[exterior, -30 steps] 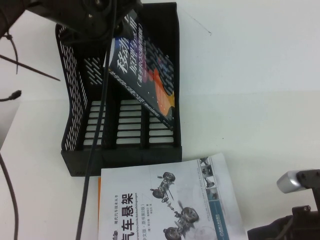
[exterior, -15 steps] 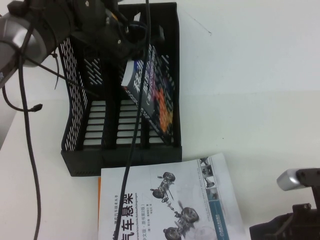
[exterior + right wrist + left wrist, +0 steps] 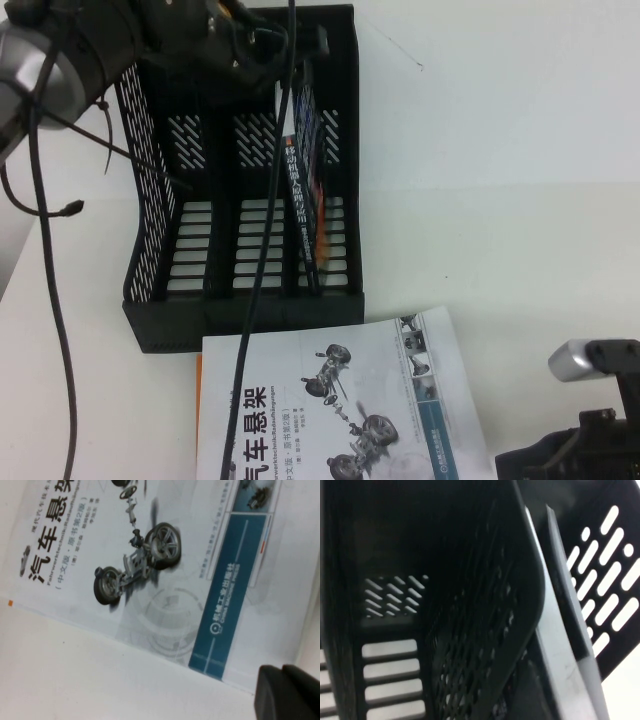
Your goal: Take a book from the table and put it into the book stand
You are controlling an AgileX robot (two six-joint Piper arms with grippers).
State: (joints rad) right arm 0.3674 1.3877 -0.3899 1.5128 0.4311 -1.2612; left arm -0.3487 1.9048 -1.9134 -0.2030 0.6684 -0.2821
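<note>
The dark navy book (image 3: 303,190) stands almost upright, edge-on, in the right compartment of the black book stand (image 3: 150,200) on the white table (image 3: 500,180). My left gripper (image 3: 275,50) is over the back of the stand at the book's top end and is part open. In the left wrist view the book's pale page edge (image 3: 555,645) runs close past the camera, beside the stand's perforated wall (image 3: 470,580). My right gripper (image 3: 285,695) is shut and empty, low at the near right of the table (image 3: 575,440).
A white-covered book with car suspension drawings (image 3: 330,400) lies flat in front of the stand and shows under my right gripper (image 3: 150,570). An orange edge (image 3: 198,370) pokes out beneath it. Black cables (image 3: 260,260) hang across the stand.
My left gripper has swung the navy book from leaning across the stand to nearly upright in the right compartment. The right arm has stayed still.
</note>
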